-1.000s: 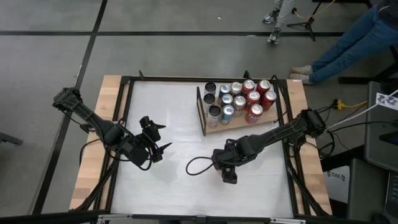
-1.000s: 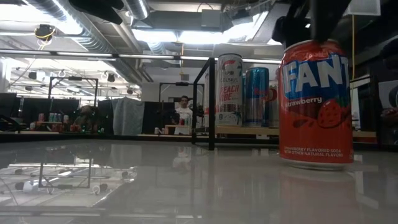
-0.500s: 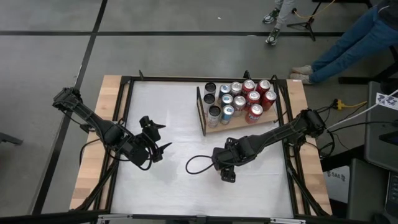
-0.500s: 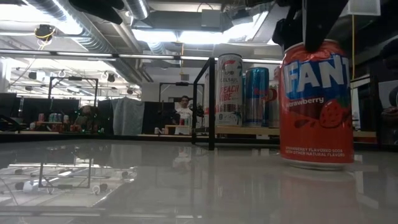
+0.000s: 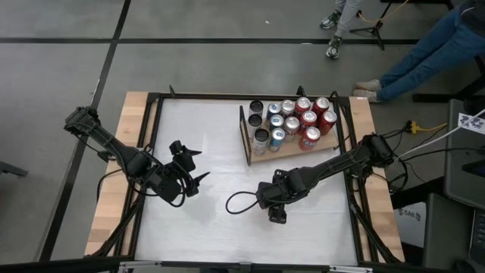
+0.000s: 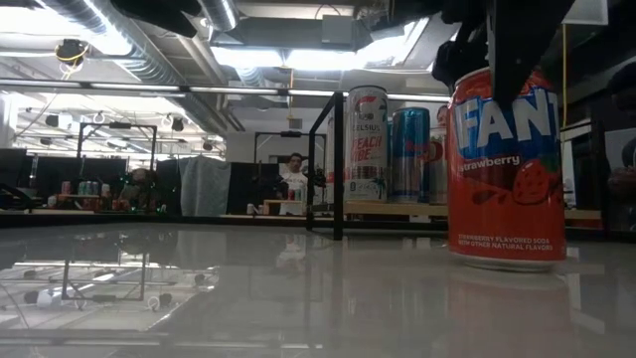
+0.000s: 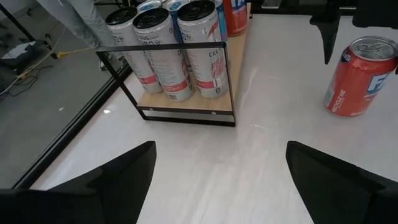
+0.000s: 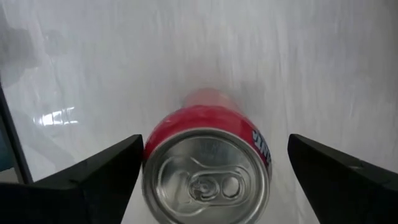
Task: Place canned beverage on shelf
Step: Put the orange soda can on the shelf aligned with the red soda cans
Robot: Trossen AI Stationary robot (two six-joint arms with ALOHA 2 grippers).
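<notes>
Can (image 8: 208,165) upright on table | right fingers (image 8: 74,180) apart, straddling it | left fingers (image 7: 93,186) apart

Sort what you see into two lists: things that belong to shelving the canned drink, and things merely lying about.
Part of the job:
- red can, upright on the table
- shelf
- right gripper, open, above the can

Just there:
- cans already on the shelf
- left gripper, open, waiting apart
- loose cable loop
</notes>
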